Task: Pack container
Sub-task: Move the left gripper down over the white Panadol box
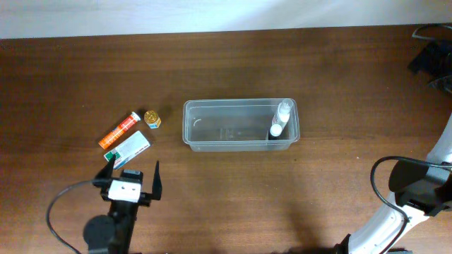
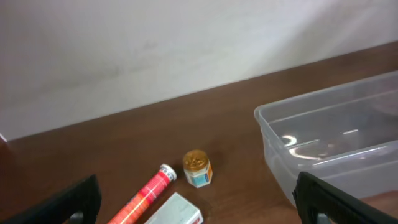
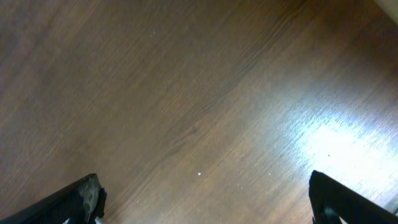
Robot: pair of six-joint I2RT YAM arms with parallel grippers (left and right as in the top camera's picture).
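Two small bottles (image 1: 281, 120) occupy one end of the container (image 1: 233, 146), mid-tabletop (image 1: 226, 63); beyond its empty end lie a box (image 1: 128, 149), tube (image 1: 119, 130) and jar (image 1: 152, 118). With the left end effector (image 1: 133, 171) and right end effector (image 3: 205, 186) both spread wide and empty, a pinch could skid the flat box into the tube.

Clear tub (image 1: 226, 131), orange-and-white tube (image 1: 119, 130), gold-topped jar (image 1: 152, 118), green-white box (image 1: 128, 149), dark brown wood-grain tabletop (image 1: 282, 63).

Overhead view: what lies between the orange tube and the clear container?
Overhead shows a small gold-lidded jar beside the tube, then bare table before the container.
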